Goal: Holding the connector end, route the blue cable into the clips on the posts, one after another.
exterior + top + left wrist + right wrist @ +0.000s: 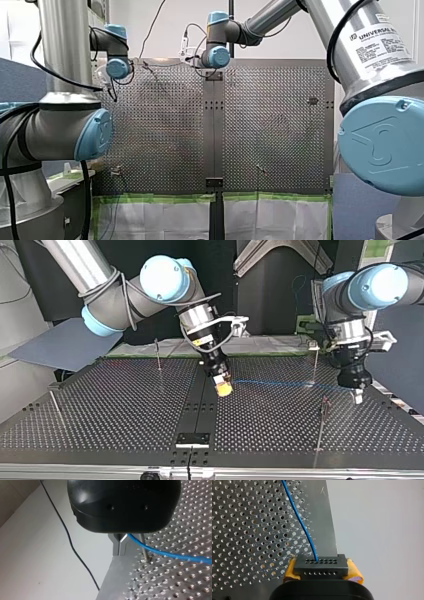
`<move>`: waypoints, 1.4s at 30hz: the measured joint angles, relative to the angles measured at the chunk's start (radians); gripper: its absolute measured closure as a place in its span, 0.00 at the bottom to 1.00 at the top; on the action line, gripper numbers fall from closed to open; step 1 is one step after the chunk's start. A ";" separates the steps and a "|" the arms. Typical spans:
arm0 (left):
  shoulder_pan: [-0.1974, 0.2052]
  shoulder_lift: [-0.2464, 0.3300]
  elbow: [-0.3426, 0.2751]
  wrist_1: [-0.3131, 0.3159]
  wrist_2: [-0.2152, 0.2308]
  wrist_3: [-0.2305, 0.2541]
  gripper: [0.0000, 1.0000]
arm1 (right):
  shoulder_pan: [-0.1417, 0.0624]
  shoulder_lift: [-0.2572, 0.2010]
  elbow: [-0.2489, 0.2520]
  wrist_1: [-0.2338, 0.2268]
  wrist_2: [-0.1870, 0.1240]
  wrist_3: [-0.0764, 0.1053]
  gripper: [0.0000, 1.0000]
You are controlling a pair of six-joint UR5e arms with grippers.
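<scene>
The right pincer [322,571] pinches the black connector [321,565] between yellow pads. In the top view it hangs at frame centre. The blue cable [285,384] runs low over the tabletop [100,410] to the left pincer [357,396] at right, whose grip cannot be told. The nearly straight span could catch the nearby post [316,367] below its clip and tug the connector askew.

On the perforated table [100,410] I count four thin posts [158,355] [56,407] [316,365] [321,427]; above that table, one blue cable [270,384], one black connector [321,566] and two grippers: my left gripper [357,396], my right gripper [223,387].
</scene>
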 joint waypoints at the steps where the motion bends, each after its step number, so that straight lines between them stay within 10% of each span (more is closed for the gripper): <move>1: 0.004 0.003 0.002 0.000 0.004 -0.001 1.00 | 0.000 0.000 0.000 0.000 0.000 0.000 1.00; 11: 0.067 0.021 0.007 0.011 0.072 -0.036 1.00 | -0.003 0.004 -0.004 -0.004 -0.014 0.001 1.00; 42: 0.074 -0.029 0.007 0.098 0.171 -0.072 1.00 | -0.028 0.010 -0.008 -0.006 -0.011 0.014 1.00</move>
